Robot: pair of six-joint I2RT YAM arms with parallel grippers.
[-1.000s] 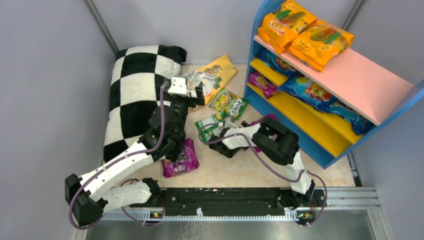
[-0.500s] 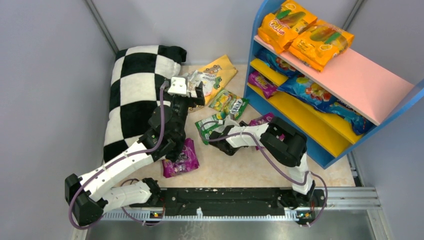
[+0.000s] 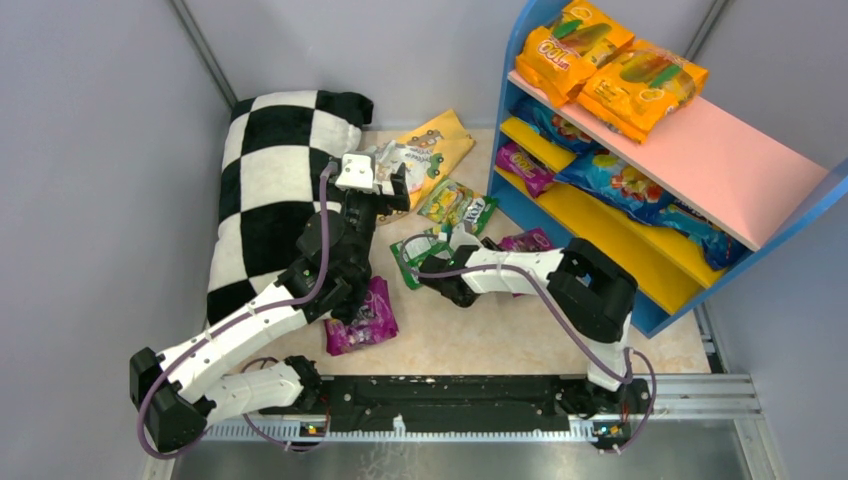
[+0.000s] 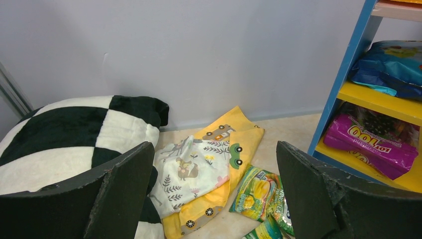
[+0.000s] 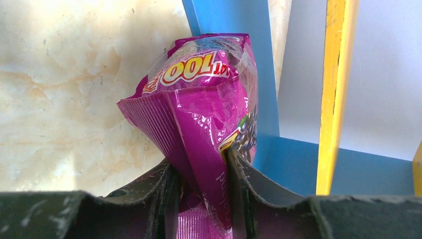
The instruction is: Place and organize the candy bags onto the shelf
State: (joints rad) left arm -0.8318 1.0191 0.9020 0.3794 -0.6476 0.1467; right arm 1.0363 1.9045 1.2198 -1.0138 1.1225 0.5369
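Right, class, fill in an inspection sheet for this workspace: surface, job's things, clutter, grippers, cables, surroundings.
Surface: beige marbled tabletop, partly bare.
Job's things: orange candy bags on the shelf pink top; blue bags and a purple bag on its yellow boards; green bags and a loose purple bag on the tabletop.
Clutter: checkered pillow, printed cloth.
Grippers: left gripper open, empty; right gripper fingers pinch a purple candy bag.
Cables: purple cables along both arms.
Surroundings: grey walls.

From above, the right arm [image 3: 510, 263] covers most of the purple candy bag [image 3: 528, 240] beside the shelf [image 3: 690, 150], whose top and right end run off the frame. At the right wrist, that bag's lower end vanishes inside the right gripper [image 5: 200, 162]. The left arm [image 3: 325, 250] overlaps a second purple bag [image 3: 368, 318].
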